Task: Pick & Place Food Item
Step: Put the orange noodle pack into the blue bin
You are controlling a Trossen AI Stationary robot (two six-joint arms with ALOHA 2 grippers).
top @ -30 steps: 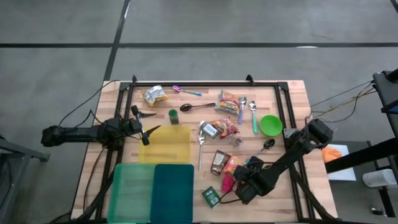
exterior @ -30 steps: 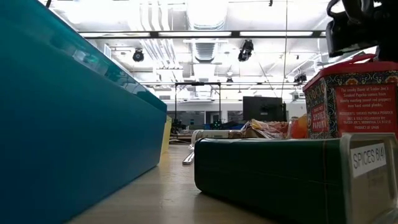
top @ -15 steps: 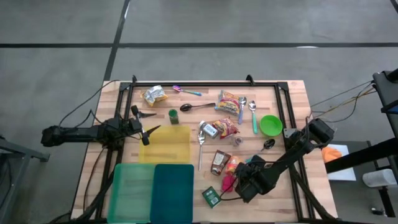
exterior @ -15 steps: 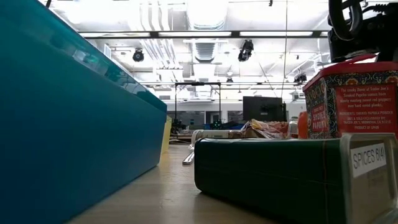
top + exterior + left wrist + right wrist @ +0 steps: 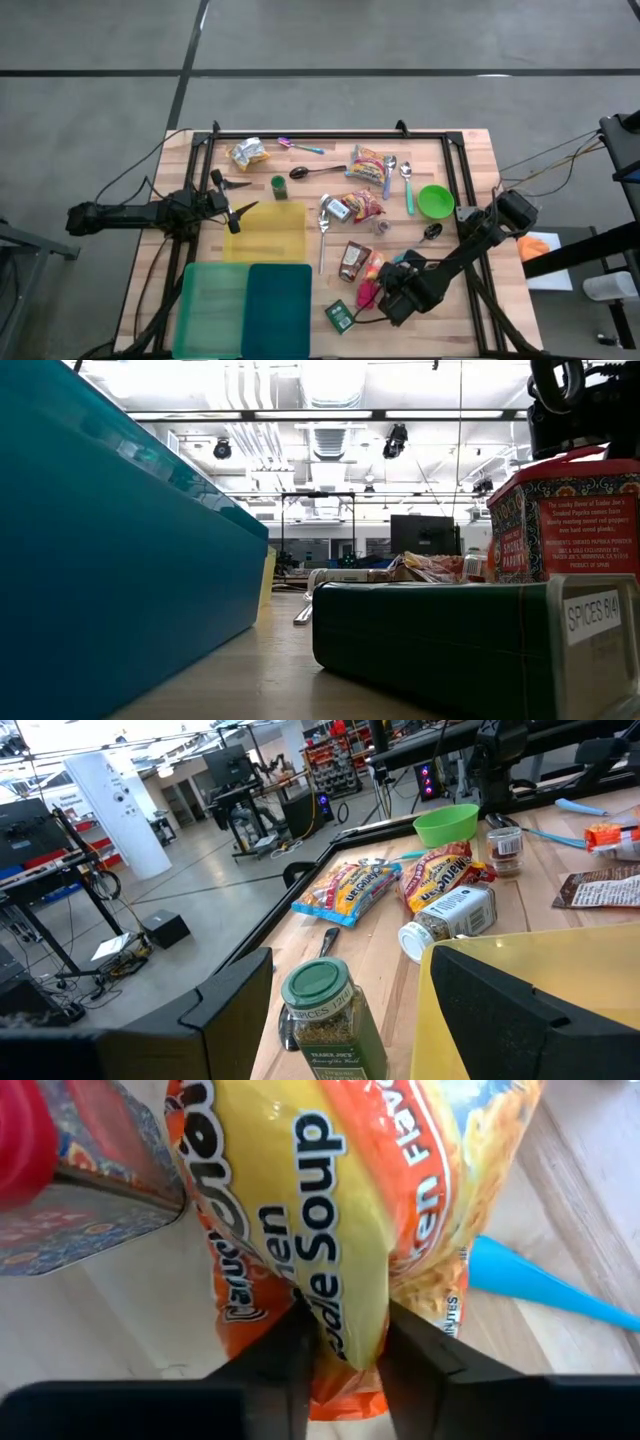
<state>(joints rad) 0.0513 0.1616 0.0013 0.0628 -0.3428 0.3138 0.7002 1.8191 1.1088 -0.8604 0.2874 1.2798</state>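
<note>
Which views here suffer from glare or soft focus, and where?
Low view: the ceiling lights blow out to white, and the near teal bin is soft. Right wrist view: the soup packet fills the picture, slightly soft, pinched in the right gripper. Left wrist view: the green-lidded spice jar is sharp. High view: evenly lit.

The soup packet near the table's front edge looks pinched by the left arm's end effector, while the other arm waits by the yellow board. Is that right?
Not quite: the right end effector pinches the soup packet, as the right wrist view shows. The left end effector waits by the yellow board.
</note>
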